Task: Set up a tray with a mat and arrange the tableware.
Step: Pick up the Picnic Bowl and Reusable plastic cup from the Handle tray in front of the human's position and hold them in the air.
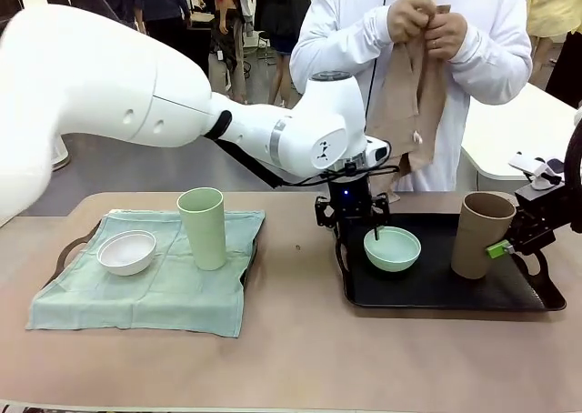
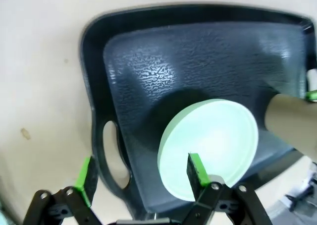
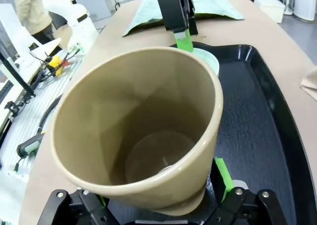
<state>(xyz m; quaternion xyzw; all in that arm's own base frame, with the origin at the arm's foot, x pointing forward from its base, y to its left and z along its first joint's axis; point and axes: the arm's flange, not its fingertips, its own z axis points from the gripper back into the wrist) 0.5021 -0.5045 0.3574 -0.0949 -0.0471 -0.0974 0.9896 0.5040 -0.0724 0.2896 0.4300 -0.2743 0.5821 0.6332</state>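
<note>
The left tray (image 1: 68, 254) had its mat (image 1: 145, 281), white bowl (image 1: 126, 252) and green tumbler (image 1: 202, 227). On the bare black tray (image 1: 436, 290), my open left gripper (image 2: 141, 178) straddled the mint bowl's (image 1: 392, 248) rim; my right gripper (image 3: 163, 188) bracketed the brown tumbler (image 1: 482, 234), jaws wide.

left gripper (image 1: 356, 234) pointing straight down with jaws spread wide, right gripper (image 1: 506, 246) reaching in sideways, jaws wide too

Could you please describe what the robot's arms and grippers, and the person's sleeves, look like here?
The left arm is glossy white and rounded, with a grey joint ring and a black cable. The left gripper is black with a blue light; the right gripper is black too. Fingers carry green pads. The person wears long white sleeves.
</note>
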